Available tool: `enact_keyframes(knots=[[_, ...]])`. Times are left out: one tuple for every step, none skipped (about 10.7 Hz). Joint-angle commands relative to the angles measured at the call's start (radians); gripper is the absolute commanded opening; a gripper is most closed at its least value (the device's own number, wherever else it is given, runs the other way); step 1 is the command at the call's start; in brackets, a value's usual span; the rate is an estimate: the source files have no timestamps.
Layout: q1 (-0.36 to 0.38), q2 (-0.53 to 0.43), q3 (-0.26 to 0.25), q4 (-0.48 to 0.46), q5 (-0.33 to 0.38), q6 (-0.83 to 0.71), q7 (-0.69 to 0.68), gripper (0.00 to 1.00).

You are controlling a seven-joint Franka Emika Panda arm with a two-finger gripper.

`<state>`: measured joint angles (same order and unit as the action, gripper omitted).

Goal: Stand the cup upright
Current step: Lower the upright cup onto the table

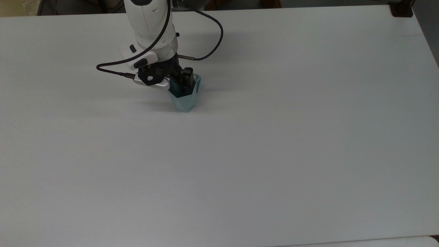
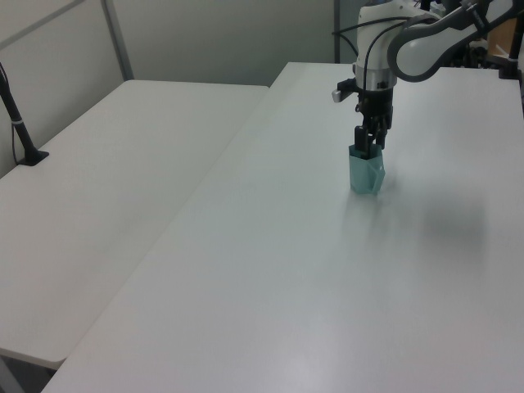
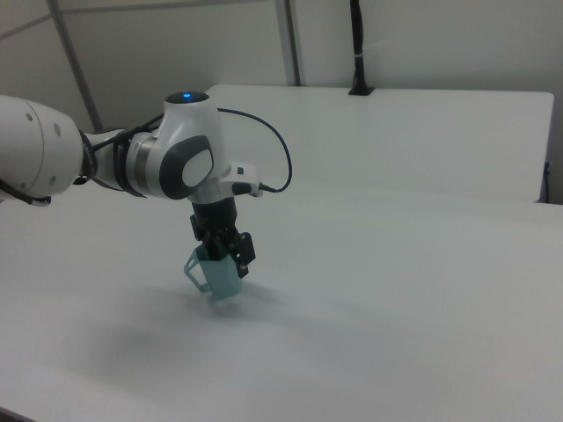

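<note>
Top view: the cup (image 1: 184, 97) stands mouth up on the table (image 1: 274, 137), base down, toward the top view's upper left. The gripper (image 1: 182, 82) reaches down from the arm (image 1: 151, 24) with its fingers spread; one finger sits inside the mouth and the other near the rim. The spread suggests a release, since the cup appears to rest on its own base. A cable (image 1: 209, 37) loops from the wrist.

Left view: the cup (image 2: 366, 169) is upright on the table (image 2: 286, 286), narrower at the base. The gripper (image 2: 366, 142) is directly above it, fingertips at rim level. The vertical approach keeps the cup from tipping on withdrawal.

Right view: the cup (image 3: 217, 274) stands below the gripper (image 3: 230, 255), its handle (image 3: 193, 268) toward the right view's left. One finger overlaps the rim. Judgement: the task looks near complete; a straight lift clears the rim without dragging the cup
</note>
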<state>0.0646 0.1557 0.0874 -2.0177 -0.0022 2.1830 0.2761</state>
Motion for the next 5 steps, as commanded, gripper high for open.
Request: enact_keyframes(knots=[[0.003,-0.033,-0.006,-0.006,0.028,0.0,-0.026,1.0],[0.003,-0.047,-0.008,-0.001,0.028,-0.017,-0.026,1.0],[0.003,-0.059,-0.008,0.014,0.028,-0.028,-0.023,1.0],[0.003,-0.073,-0.008,0.03,0.024,-0.029,-0.021,1.0],[0.003,-0.096,-0.009,0.037,0.018,-0.026,-0.023,1.0]])
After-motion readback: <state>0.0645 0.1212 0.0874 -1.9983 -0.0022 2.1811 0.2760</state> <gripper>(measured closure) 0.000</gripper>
